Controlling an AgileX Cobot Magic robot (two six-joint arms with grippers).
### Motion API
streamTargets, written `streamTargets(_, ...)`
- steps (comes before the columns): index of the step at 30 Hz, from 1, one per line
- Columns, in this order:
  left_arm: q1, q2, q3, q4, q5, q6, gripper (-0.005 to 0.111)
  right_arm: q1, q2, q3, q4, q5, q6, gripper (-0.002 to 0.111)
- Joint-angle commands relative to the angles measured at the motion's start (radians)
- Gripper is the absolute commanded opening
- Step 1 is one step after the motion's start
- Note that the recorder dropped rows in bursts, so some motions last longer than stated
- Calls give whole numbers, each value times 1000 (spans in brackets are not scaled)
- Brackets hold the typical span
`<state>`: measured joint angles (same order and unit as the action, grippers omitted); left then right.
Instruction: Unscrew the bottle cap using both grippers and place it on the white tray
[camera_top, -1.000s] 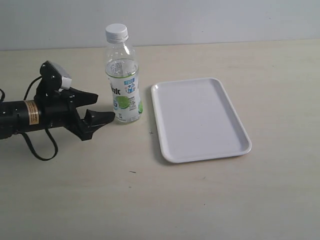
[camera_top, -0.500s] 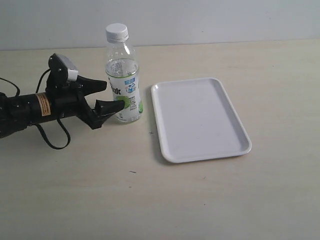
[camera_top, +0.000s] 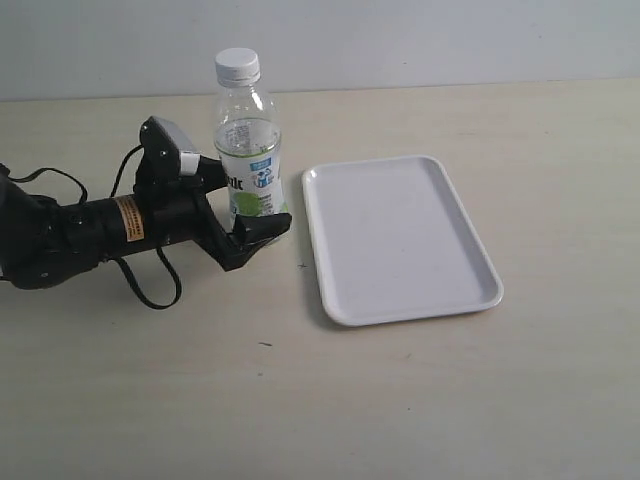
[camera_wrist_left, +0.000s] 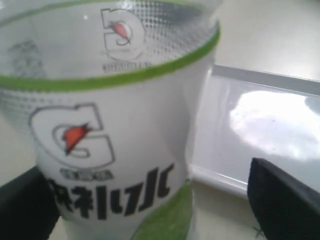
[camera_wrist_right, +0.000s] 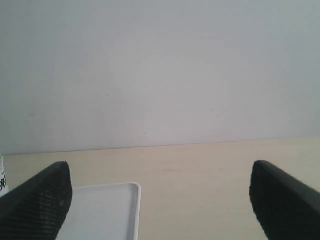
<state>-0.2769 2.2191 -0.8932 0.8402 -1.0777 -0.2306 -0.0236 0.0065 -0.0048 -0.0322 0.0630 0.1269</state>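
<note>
Altogether one bottle (camera_top: 247, 150), one cap (camera_top: 237, 64), one tray (camera_top: 400, 240), left claw (camera_top: 258, 202), right claw (camera_wrist_right: 160, 200)

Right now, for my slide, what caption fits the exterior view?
Open left tool straddles the upright, capped bottle; white tray lies beside it.

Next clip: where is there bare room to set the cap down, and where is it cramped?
The white tray is bare all over. The table is also free right of the tray and along the wide strip nearer the camera. Cramped: just left of the tray, where the open left gripper flanks the bottle.
</note>
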Motion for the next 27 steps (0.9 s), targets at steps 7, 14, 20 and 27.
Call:
streamTargets(7, -27, 55, -39, -71, -14, 26, 92, 1, -7, 5, -1, -4, 1, 91)
streamTargets(14, -53, 95, -100, -97, -39, -5, 92, 1, -7, 5, -1, -4, 1, 91)
streamTargets(20, -53, 97, -122, -104, -37, -37, 92, 1, -7, 5, -1, -4, 1, 91)
streamTargets(27, -53, 97, -122, -99, -37, -37, 50, 1, -7, 5, -1, -4, 1, 91)
